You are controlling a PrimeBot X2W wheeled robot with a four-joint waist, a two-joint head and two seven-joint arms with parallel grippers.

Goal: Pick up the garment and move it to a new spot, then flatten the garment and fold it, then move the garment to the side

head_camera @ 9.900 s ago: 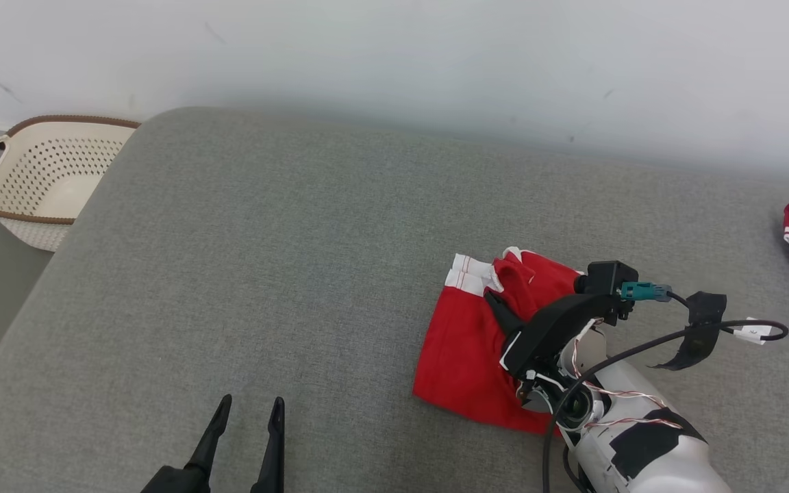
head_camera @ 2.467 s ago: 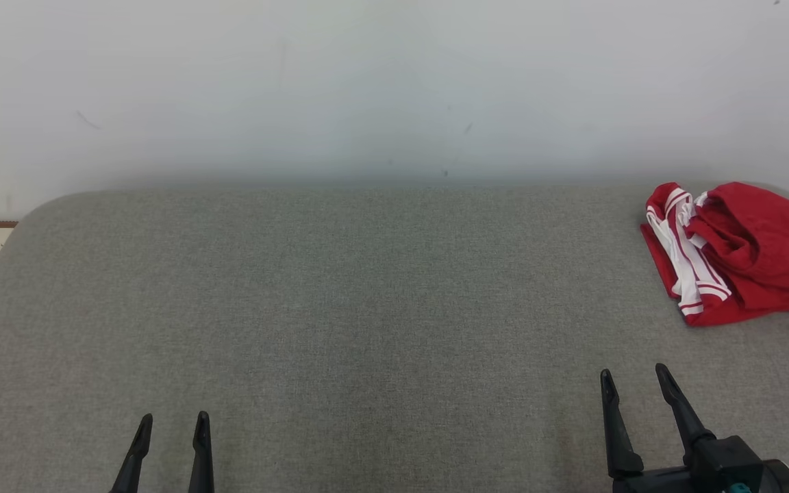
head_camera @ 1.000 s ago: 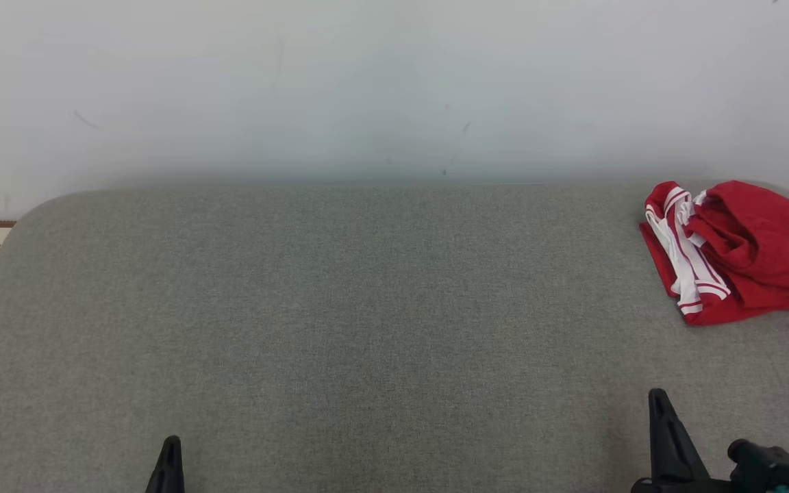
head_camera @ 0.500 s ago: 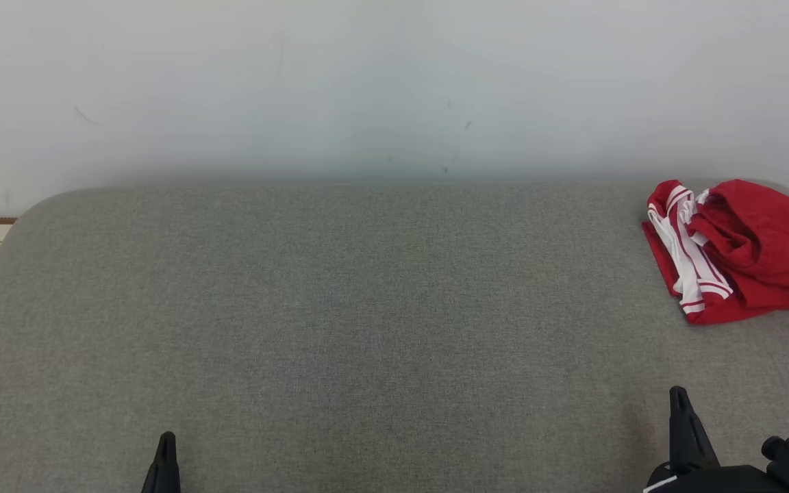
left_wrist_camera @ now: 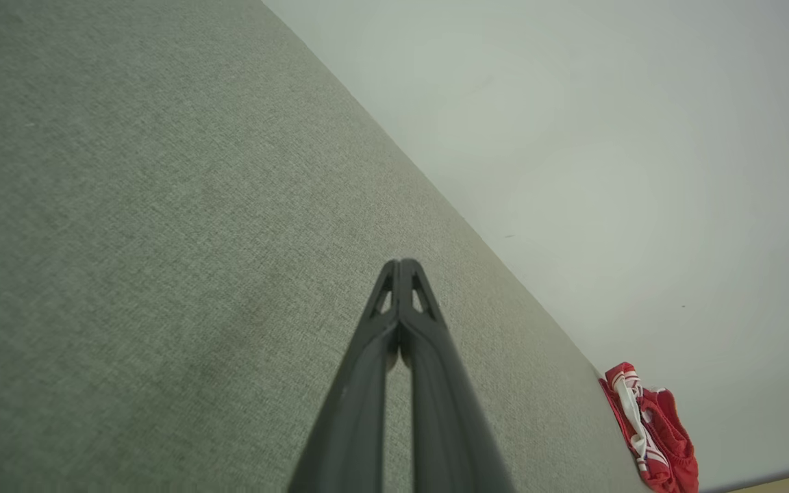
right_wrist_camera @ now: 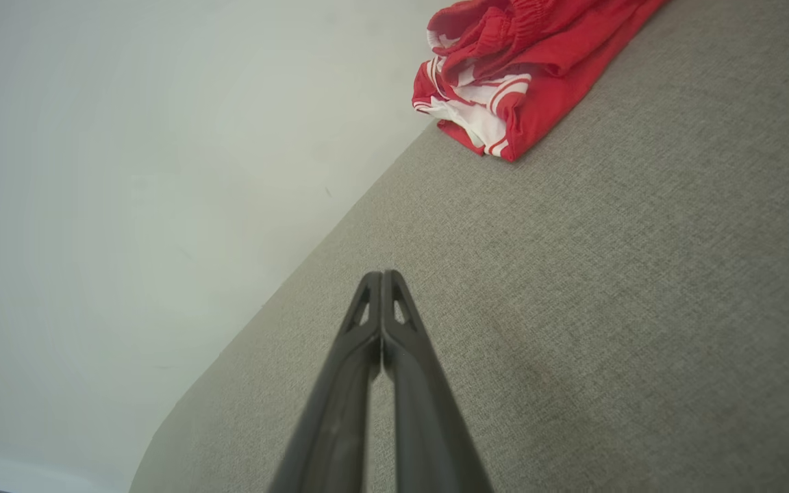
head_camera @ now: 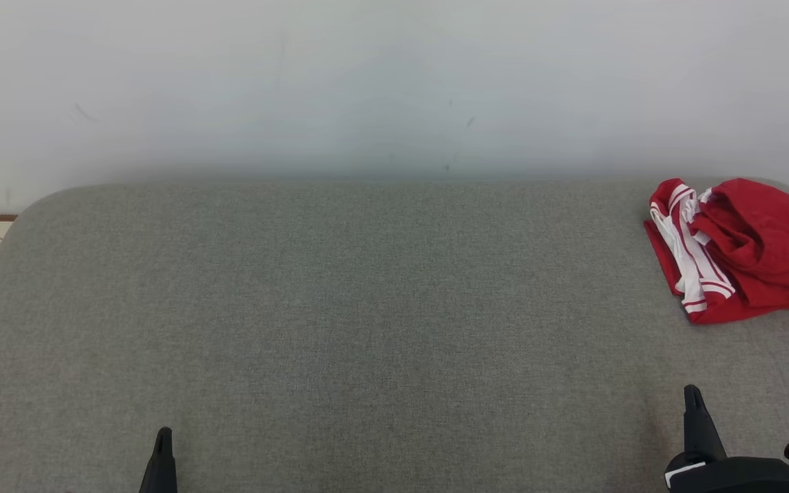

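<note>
Both tools had changed since the head view of a couple of seconds earlier, where each showed two parted fingers. The left tool (head_camera: 163, 438) now showed a single dark tip at the lower left, and the right tool (head_camera: 693, 397) had slid toward the lower right corner. In each wrist view the two fingers met at the tips, closed on nothing. The red garment (head_camera: 754, 246) with white stripes lay as a folded bundle at the right edge of the frame, on the far right end of the grey counter (head_camera: 367, 308), close to the pale wall (head_camera: 367, 82), and part of it ran out of frame. From the right tool it lay up and slightly to the right, near but apart. From the left tool it lay well apart, across most of the counter. Its striped edge faced left and ran roughly up and down the frame. The right arm was plainly the nearer one. The folding and setting aside looked finished. Any further nudge would probably fall to the right arm, reaching up the frame.
</note>
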